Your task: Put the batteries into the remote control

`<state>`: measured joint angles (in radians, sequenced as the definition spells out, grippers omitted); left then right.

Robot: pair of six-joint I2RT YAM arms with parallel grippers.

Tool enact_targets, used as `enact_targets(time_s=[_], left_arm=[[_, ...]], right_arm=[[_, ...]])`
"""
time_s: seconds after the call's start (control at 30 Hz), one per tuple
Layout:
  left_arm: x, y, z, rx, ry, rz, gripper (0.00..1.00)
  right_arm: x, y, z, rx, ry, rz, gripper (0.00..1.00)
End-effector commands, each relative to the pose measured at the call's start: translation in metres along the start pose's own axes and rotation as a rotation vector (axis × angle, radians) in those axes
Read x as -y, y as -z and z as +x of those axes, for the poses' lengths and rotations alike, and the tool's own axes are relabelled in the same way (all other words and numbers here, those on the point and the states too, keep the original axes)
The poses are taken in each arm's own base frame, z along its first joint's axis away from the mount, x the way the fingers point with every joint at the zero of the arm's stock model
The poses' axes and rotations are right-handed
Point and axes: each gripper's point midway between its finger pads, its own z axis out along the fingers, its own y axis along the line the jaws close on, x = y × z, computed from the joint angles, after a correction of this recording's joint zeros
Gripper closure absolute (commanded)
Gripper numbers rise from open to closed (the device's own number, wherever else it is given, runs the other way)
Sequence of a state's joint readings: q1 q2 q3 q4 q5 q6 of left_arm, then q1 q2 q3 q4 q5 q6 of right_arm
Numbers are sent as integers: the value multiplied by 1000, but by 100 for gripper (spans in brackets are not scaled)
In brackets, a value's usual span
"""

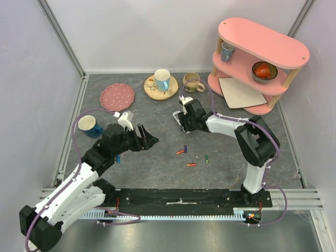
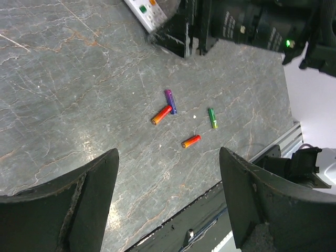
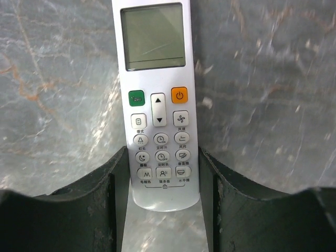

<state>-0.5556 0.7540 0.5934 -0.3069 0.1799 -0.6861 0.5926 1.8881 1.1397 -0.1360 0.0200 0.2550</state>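
The white remote control (image 3: 157,105) lies face up on the grey table, screen away from me. My right gripper (image 3: 163,157) is shut on its lower end, a finger pressed against each long side. From above, that gripper (image 1: 184,122) sits over the remote control (image 1: 177,117) at the table's middle. Several batteries lie loose nearer the front: a red-orange one (image 2: 161,114) touching a purple one (image 2: 170,101), a green one (image 2: 212,117), and another red-orange one (image 2: 191,141). My left gripper (image 2: 168,155) hangs open above the table to their left, holding nothing.
A blue cup (image 1: 89,126) stands behind the left arm. A pink plate (image 1: 116,96), a mug on a wooden coaster (image 1: 161,84) and a beige mug (image 1: 193,82) line the back. A pink shelf (image 1: 260,63) with a beige board (image 1: 240,92) fills the back right.
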Motion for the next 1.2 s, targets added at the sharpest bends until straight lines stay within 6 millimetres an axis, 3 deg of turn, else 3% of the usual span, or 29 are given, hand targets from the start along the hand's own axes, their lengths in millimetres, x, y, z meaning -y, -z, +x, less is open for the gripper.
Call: enact_targets(time_s=[0.0,0.13,0.3,0.5,0.83,0.93,1.17], left_arm=[[0,2,-12,64,38,-14,17],[-9,0,-16,97,68,-62,18],[-36,-4,-18,141,146,-201,20],[-62,-3,-15,174,216,-327,24],[-66,0,-14,202,265,-338,30],[-63,-1,-13,196,269,-318,27],[-51,-5,-10,141,214,-264,6]], right_arm=[[-32,31,-18,114,-166,21,65],[-63,42,-17,153,-268,24,65],[-97,42,-10,172,-426,20,66],[-97,40,6,201,-575,125,65],[-99,28,19,153,-564,238,62],[-102,24,24,129,-556,244,55],[-108,22,31,91,-529,218,18]])
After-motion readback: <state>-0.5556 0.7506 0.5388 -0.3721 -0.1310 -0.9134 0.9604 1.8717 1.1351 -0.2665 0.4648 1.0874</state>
